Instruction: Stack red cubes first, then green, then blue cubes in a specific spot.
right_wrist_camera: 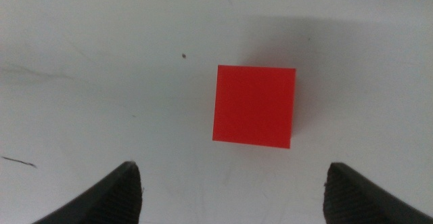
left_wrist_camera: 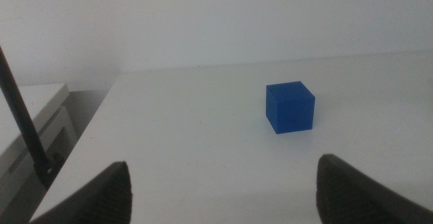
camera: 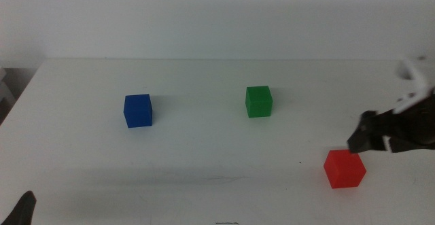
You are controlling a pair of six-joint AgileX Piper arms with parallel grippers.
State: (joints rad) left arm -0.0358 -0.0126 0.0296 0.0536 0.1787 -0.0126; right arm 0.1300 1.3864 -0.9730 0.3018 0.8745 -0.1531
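Red cube [right_wrist_camera: 254, 106] below open right gripper [right_wrist_camera: 230, 183]

A plain white table [camera: 204, 157] is sitting against a pale wall [camera: 204, 14], catching soft light. A tiny dark speck [right_wrist_camera: 184, 55] and a thin dark scratch [right_wrist_camera: 19, 162] are marking its surface. Off the table's left edge, a light grey cabinet [left_wrist_camera: 34, 126] is standing lower, and a thin black rod [left_wrist_camera: 24, 122] is leaning across it.

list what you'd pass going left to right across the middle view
left gripper at the bottom-left corner → blue cube → green cube → red cube → right gripper, reaching in from the right edge just above and behind the red cube.
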